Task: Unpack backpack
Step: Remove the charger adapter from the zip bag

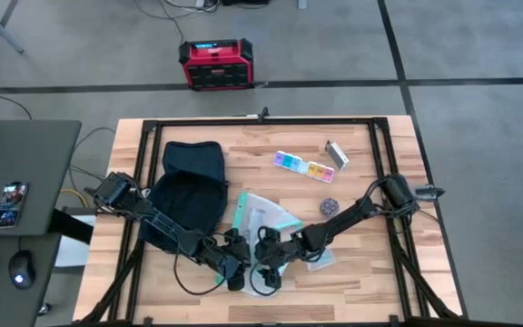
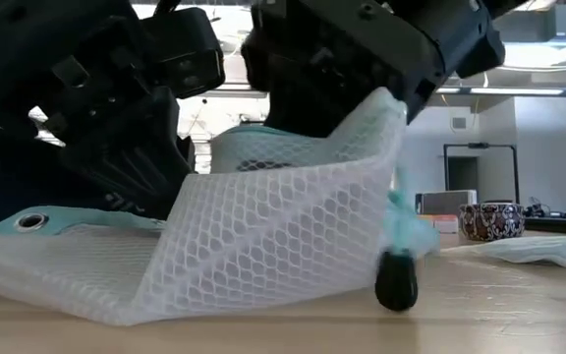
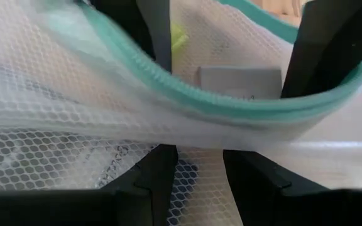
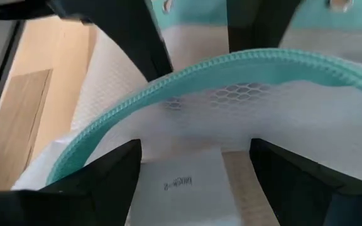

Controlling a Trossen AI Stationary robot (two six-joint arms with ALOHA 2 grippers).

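Observation:
The dark backpack (image 1: 189, 182) lies flat at the table's left. Beside it, near the middle, is a white mesh pouch (image 1: 266, 218) with a teal zipper edge (image 4: 231, 63). My two grippers face each other at its near end. My left gripper (image 1: 241, 271) has its fingers a little apart, and my right gripper (image 1: 269, 263) has them wide apart. In both wrist views the gripper's own fingertips show in front of the mesh. The low view shows one mesh layer (image 2: 263, 236) raised toward my right gripper, while the rest lies on the table. A dark zipper pull (image 2: 396, 280) hangs down to the wood. My left gripper comes in low from the table's left, and its fingers show in front of the pouch's mesh (image 3: 105, 157). The fingertips are in plain view, outside the pouch. My right gripper comes in low from the table's right, fingers (image 4: 105, 179) spread. The zipper edge (image 4: 168, 85) and the layer below it lie beyond both fingertips. That layer's corner (image 2: 391, 108) is raised at the gripper. The tips are in plain view.
A pastel pill organiser (image 1: 303, 166), a small grey item (image 1: 336, 154) and a small patterned round thing (image 1: 330, 206) lie at the table's far right. A red-black box (image 1: 216, 64) stands on the floor beyond the far edge. Bare wood shows along the near edge.

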